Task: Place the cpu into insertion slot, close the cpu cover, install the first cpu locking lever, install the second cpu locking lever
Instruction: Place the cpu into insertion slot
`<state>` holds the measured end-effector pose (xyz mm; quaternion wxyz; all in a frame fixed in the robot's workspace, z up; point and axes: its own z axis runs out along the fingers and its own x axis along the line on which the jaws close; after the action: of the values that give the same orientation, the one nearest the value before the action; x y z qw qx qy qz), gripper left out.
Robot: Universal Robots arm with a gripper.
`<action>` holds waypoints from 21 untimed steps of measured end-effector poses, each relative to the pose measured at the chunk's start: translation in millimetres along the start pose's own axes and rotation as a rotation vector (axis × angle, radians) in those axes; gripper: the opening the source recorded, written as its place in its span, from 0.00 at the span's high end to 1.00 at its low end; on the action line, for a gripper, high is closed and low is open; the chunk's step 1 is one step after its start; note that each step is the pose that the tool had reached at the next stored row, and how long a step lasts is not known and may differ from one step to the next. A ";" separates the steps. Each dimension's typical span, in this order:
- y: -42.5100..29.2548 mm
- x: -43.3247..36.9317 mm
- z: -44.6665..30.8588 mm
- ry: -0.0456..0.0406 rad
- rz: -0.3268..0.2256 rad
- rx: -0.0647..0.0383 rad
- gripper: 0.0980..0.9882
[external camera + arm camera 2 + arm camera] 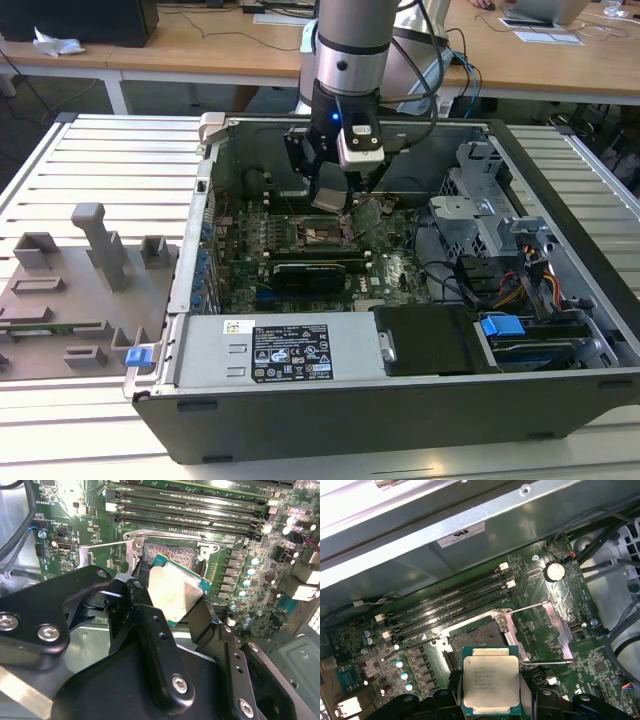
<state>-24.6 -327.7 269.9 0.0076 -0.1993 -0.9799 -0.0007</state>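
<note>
Black two-finger gripper [172, 599] is clamping the small square silver-topped cpu [490, 680] between its fingers and is hovering just above the dark square insertion slot [477, 637] on the green motherboard [395, 272], toward the far side of the open grey computer case [400, 415]

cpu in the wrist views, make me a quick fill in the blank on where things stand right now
1. The gripper is ____ on the cpu.
2. The insertion slot is ____, with no chip seated in it.
3. The cpu cover is swung ____, leaving the slot bare.
4. The motherboard is ____ in colour.
Missing words: shut; empty; open; green.
</note>
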 end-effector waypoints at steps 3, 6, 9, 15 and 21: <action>0.0 0.0 0.4 -0.0003 0.019 0.000 0.50; 0.0 0.0 0.9 -0.0003 0.032 0.000 0.50; 0.0 0.0 1.3 -0.0003 0.044 0.000 0.50; 0.0 0.0 2.2 -0.0004 0.078 0.000 0.50; 0.0 0.0 3.0 -0.0025 0.130 0.004 0.50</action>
<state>-24.6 -327.7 266.8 0.0068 -0.2624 -0.9649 0.0020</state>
